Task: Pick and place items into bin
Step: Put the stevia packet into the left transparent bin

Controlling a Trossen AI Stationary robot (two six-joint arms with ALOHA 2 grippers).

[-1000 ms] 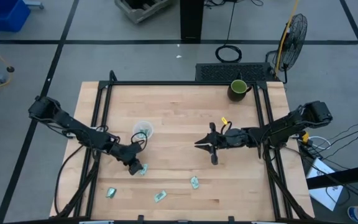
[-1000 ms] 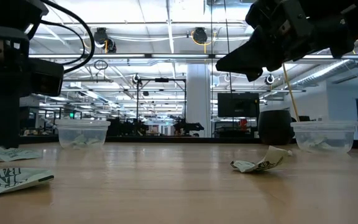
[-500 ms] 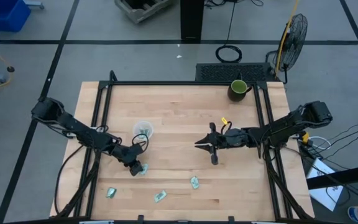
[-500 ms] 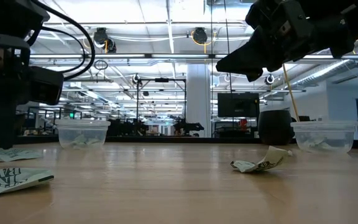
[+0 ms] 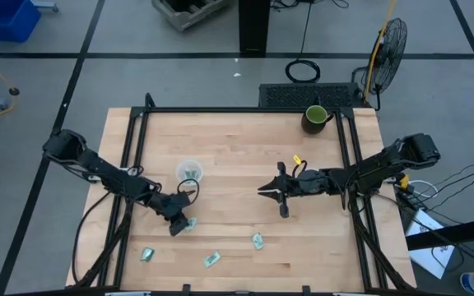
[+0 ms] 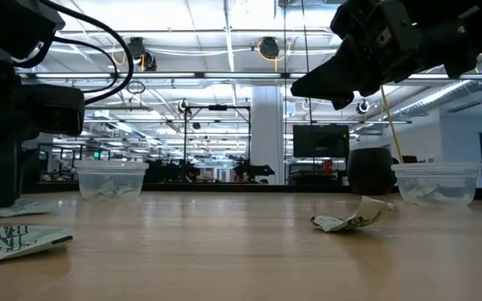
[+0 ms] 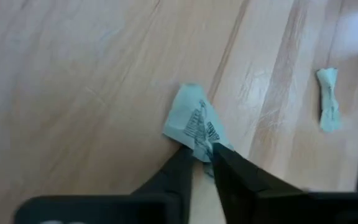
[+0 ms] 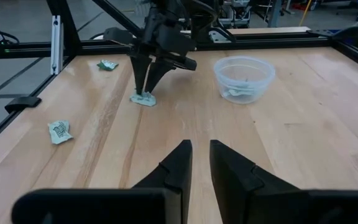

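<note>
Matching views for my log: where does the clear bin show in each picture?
High view: bin left of centre, just beyond the left gripper.
Low view: on the left; a second clear tub stands right.
Left wrist view: not in it.
Right wrist view: right of centre, beside the left gripper.
Shared landmark: the packet that the left gripper pinches.

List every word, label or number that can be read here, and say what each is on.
"RAW": on the flat packet lying nearest the low camera; the rest of its print is cut off or too blurred.
Dark print on the packet pinched by the left gripper: too blurred to read.
Other packets: print too small to read.
</note>
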